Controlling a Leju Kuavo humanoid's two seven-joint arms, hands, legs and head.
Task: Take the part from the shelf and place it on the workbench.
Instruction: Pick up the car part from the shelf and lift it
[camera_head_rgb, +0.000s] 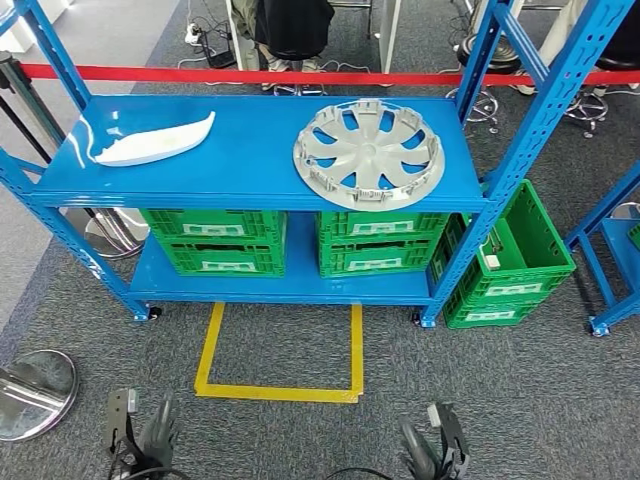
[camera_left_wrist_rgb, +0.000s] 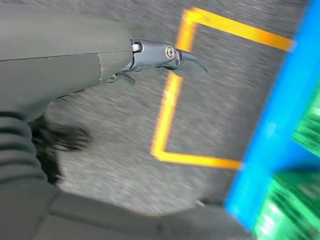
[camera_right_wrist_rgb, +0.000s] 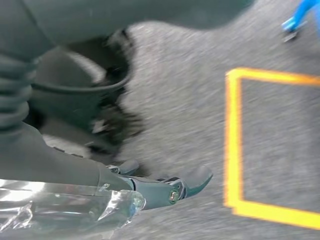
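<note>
Below, both hands, left hand (camera_head_rgb: 155, 440) and right hand (camera_head_rgb: 434, 450), are hanging seemingly empty, fingers loosely apart, short of the shelf (camera_head_rgb: 249, 185) edge bearing the wheel cover (camera_head_rgb: 368, 152).

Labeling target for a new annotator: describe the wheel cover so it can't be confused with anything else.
Start at the blue shelf rack and look at its top shelf, above the green crates. The wheel cover lies flat toward the right end. It is round, silver-grey and spoked, unlike the long, curved white part at the left end.

Blurred close view: the robot's right hand (camera_right_wrist_rgb: 166, 187), empty, fingers extended above grey carpet (camera_right_wrist_rgb: 181, 115) beside a yellow floor marking (camera_right_wrist_rgb: 231, 145)
</note>
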